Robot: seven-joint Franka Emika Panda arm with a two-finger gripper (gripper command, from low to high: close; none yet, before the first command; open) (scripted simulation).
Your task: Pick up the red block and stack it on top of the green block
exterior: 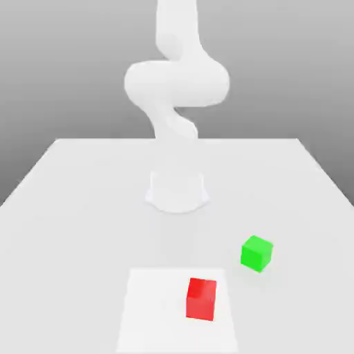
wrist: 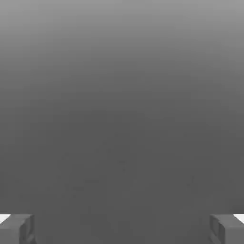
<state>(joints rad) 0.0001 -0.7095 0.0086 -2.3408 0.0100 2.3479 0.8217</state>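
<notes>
The arm's base (exterior: 177, 192) stands on the table (exterior: 69, 207), toward its far middle in the exterior view; the red block (exterior: 201, 299) sits nearer the camera on a flat square patch (exterior: 152, 311), toward that patch's right; the green block (exterior: 256, 253) rests on the table beyond the patch's right edge, near the red block but apart from it, slightly farther back.

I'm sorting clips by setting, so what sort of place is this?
Most likely a simulated tabletop test scene, not a real room: a plain white table against a blank grey backdrop, a smooth white robot arm mounted on it, and two flat-coloured cubes, the red block and the green block.
</notes>
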